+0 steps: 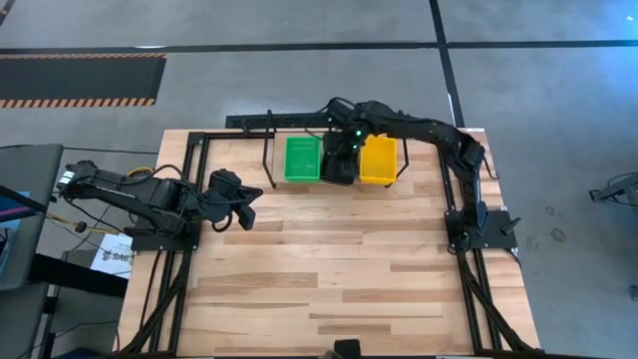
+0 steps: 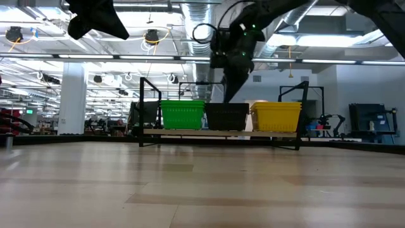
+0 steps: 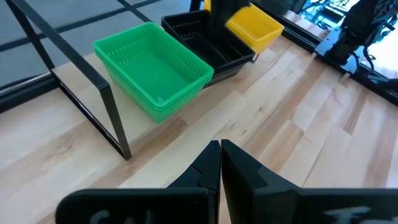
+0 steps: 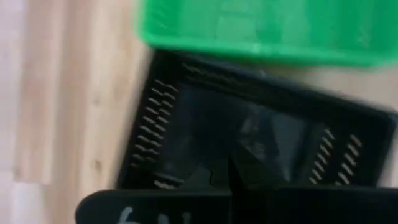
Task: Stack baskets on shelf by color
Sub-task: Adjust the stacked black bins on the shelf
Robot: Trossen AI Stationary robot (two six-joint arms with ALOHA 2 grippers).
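The shelf stands at the table's far edge. Its wood base carries a green basket stack, black baskets in the middle and yellow baskets on the right. The low view shows the same row: green, black, yellow. My right gripper is shut and points steeply down just above the black baskets, holding nothing. My left gripper hangs shut over the table's left part, facing the shelf, with nothing in it.
Black frame rails run along the table's left and right sides. The shelf's upright rod ends stand beside the green and yellow baskets. Bare wooden tabletop stretches from the shelf to the near edge.
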